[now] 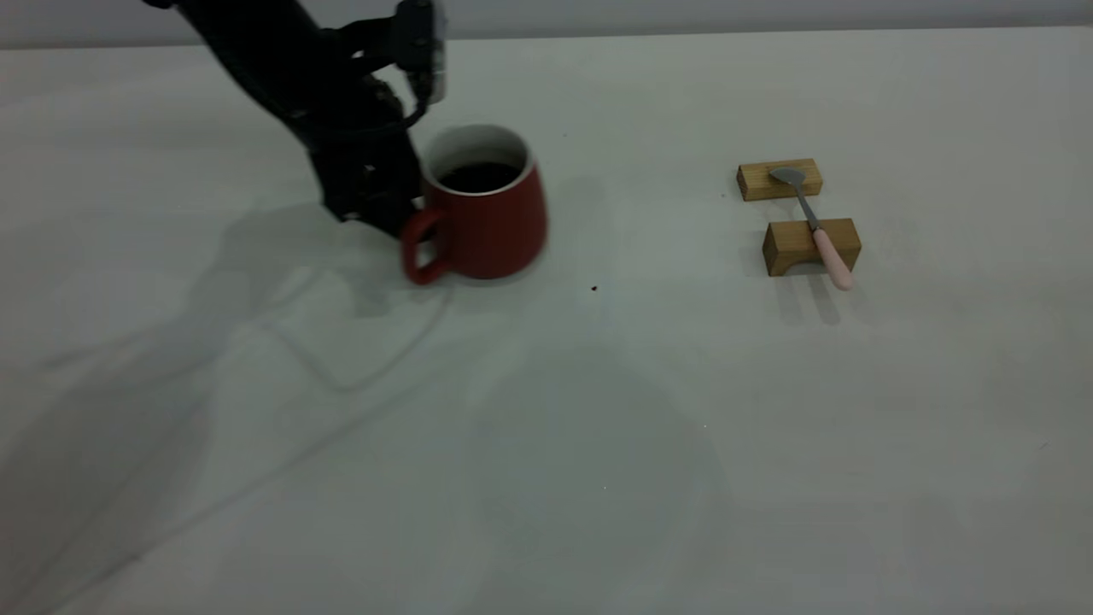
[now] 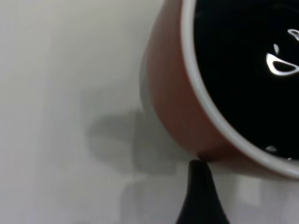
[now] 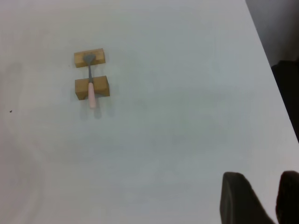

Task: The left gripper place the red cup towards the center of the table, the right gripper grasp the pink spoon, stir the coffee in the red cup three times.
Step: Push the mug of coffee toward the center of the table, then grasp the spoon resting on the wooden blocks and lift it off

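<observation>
The red cup [image 1: 487,213] stands on the table [image 1: 598,444] left of centre, with dark coffee [image 1: 480,177] inside its white wall. My left gripper [image 1: 376,218] is right against the cup's left side, just behind the loop handle. In the left wrist view a black part of that gripper touches the cup's [image 2: 177,102] outer wall below the rim, and the coffee [image 2: 243,60] fills the top corner. The pink spoon [image 1: 815,226] lies across two wooden blocks at the right, seen also in the right wrist view [image 3: 91,84]. My right gripper [image 3: 264,179] hangs open far from the spoon.
The two wooden blocks [image 1: 779,179] [image 1: 811,246] sit right of centre, the spoon's bowl on the far one and its handle sticking out past the near one. A tiny dark speck [image 1: 593,289] lies right of the cup. The table's edge [image 3: 273,70] runs along one side.
</observation>
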{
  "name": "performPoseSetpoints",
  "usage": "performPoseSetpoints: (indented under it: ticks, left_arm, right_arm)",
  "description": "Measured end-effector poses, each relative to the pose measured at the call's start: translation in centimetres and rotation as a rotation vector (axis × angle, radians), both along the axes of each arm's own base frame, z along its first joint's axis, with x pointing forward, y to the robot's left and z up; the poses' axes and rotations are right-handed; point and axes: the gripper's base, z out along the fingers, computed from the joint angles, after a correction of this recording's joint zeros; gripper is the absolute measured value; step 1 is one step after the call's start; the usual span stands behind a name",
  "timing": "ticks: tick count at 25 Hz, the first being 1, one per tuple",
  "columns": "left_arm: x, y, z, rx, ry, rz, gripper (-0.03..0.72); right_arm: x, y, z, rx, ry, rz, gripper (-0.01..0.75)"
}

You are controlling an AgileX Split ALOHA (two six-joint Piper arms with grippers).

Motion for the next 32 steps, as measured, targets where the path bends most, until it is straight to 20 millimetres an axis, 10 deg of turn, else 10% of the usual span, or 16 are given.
performPoseSetpoints:
  ticks: [8,16,22,32]
  left_arm:
    - [-0.3,-3.4,0.4,-0.077,-0.048,0.011,0.586]
    - [0.1,-1.6,1.8,-0.021,-0.019,0.061,0.586]
    - [-0.3,3.5,10.4,0.073,0.163,0.429,0.586]
    - [-8.4,8.4,29.8,0.125,0.151,0.958,0.586]
  right_arm:
    - [0.0,0.0,0.0,0.0,0.0,0.0,0.237]
    - [0.0,0.0,0.0,0.0,0.0,0.0,0.237]
    - [0.0,0.0,0.0,0.0,0.0,0.0,0.237]
    - [0.0,0.0,0.0,0.0,0.0,0.0,0.237]
